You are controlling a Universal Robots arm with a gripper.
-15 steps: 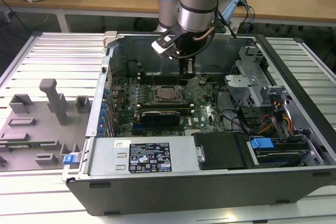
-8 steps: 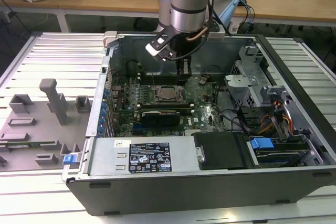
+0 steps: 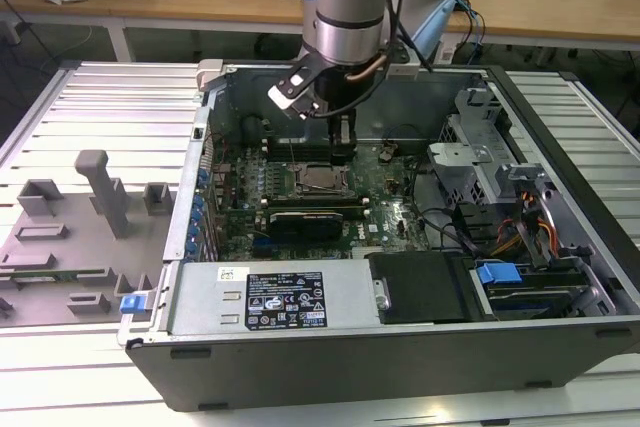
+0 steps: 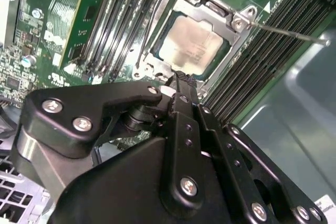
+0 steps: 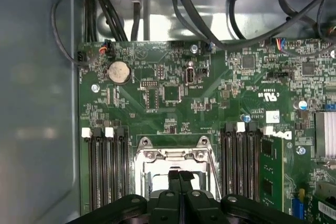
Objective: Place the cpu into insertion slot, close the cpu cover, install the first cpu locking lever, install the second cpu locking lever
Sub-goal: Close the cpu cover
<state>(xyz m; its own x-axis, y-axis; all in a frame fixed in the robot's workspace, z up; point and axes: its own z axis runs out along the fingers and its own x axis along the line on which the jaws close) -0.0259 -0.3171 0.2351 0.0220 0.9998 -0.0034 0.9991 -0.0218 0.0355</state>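
The cpu (image 4: 191, 43), a pale silver-beige square, lies in the insertion slot (image 3: 322, 179) on the green board. The silver cpu cover (image 4: 157, 68) lies flat around it as a frame, its hinge end (image 5: 170, 155) showing in the first wrist view. One thin locking lever (image 4: 289, 31) sticks out sideways from the socket corner; a second thin rod (image 4: 155, 22) runs along the opposite side. My black gripper (image 4: 181, 80) hovers just over the socket's edge with its fingers pressed together and nothing between them. In the first wrist view the gripper (image 5: 180, 176) hides the socket's middle.
Black memory slots (image 5: 105, 166) flank the socket on both sides, and a green card (image 5: 270, 174) stands in one of them. Cable bundles (image 5: 184, 3) and a drive cage (image 3: 480, 162) sit past the board. The case's metal wall (image 3: 400, 97) rises behind the arm.
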